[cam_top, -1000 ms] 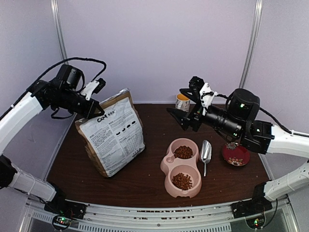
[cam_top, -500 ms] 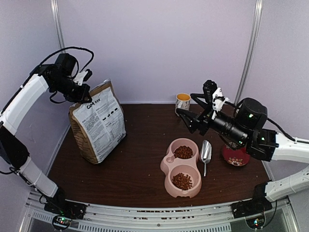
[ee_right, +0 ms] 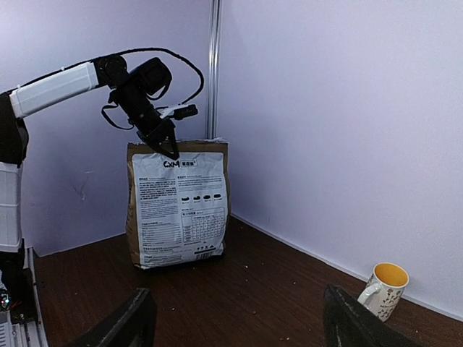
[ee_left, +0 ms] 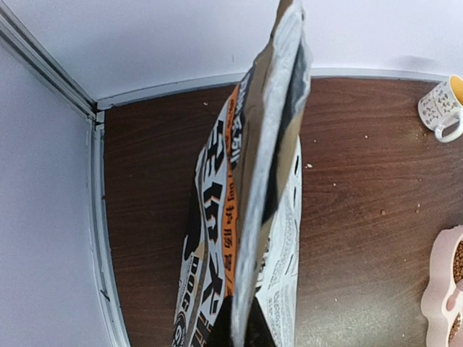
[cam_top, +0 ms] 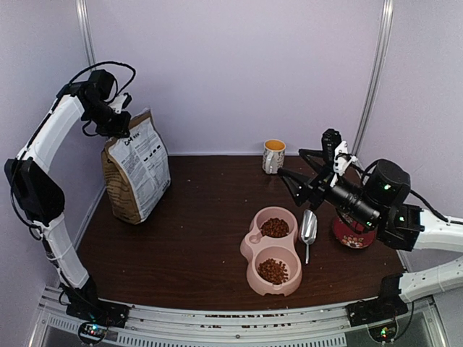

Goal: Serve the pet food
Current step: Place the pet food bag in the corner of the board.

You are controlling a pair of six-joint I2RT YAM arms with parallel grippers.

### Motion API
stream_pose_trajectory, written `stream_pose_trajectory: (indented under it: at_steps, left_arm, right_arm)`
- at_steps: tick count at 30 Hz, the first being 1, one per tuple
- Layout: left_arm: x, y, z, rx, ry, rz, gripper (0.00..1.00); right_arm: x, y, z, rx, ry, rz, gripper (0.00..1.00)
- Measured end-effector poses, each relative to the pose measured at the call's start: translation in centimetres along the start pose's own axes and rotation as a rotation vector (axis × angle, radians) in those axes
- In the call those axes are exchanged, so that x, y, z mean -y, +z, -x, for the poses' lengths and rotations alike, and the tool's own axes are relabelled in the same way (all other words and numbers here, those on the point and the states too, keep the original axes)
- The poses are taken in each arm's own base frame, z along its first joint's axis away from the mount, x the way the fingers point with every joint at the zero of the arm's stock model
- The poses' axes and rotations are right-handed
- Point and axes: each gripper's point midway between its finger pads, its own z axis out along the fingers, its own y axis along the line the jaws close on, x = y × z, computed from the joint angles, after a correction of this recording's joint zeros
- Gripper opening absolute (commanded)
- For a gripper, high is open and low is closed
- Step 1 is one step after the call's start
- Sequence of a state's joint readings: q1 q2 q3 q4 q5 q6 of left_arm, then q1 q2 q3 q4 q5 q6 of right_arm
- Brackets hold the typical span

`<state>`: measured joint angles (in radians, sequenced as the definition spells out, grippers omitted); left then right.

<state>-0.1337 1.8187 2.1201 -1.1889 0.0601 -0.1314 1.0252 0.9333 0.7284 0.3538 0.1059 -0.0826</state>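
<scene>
The pet food (cam_top: 275, 227) is reddish-brown kibble that fills both cups of the pink double bowl (cam_top: 252, 244); the near cup's kibble (cam_top: 273, 270) shows too. My left gripper (cam_top: 119, 129) is shut on the top edge of the brown paper bag (cam_top: 136, 168), which stands upright at the back left. In the left wrist view the bag's top fold (ee_left: 253, 181) runs up from my left gripper (ee_left: 244, 327). My right gripper (cam_top: 293, 168) is open and empty, in the air above the table near the mug (cam_top: 273, 155). The right wrist view shows its fingers (ee_right: 130, 322) wide apart and the bag (ee_right: 179, 206) beyond.
A metal scoop (cam_top: 308, 228) lies just right of the bowl. A red dish (cam_top: 353, 233) with some kibble sits at the right, partly under my right arm. Loose pellets are scattered on the dark wooden table (cam_top: 202, 238). Walls close off the back and sides.
My left arm has swung the bag left and back and stood it upright near the corner. My right gripper has drawn back to the right, still open.
</scene>
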Motion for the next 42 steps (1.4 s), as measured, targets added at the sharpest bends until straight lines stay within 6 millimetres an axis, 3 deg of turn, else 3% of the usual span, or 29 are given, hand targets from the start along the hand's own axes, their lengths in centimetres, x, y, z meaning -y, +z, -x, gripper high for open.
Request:
stream_pose_trajectory:
  at_steps: [10,17,23,33,37,42]
  left_arm:
    - [-3.5,2.2,1.8,0.039,-0.205,-0.113,0.00]
    - [-2.1,3.4,1.9,0.090,-0.266,-0.232,0.00]
    - [-0.6,4.4,1.8,0.112,-0.351,-0.391,0.00]
    - [-0.8,4.8,1.7,0.114,-0.524,-0.613,0.00]
    - [-0.8,4.7,1.7,0.111,-0.531,-0.620,0.18]
    - [-0.9,3.5,2.7,0.162,-0.494,-0.624,0.30]
  right_arm:
    - [0.1,-0.4,-1.9,-0.019,0.093,-0.010,0.81]
    - [-0.1,-0.2,-3.9,-0.051,0.154,-0.011,0.81]
    - [-0.2,0.0,-4.1,-0.054,0.195,-0.011,0.81]
    - [-0.5,0.6,-5.2,-0.080,0.235,-0.005,0.81]
    - [-0.6,0.7,-5.4,-0.088,0.236,-0.003,0.81]
    - [-0.6,0.8,-5.2,-0.094,0.233,-0.003,0.81]
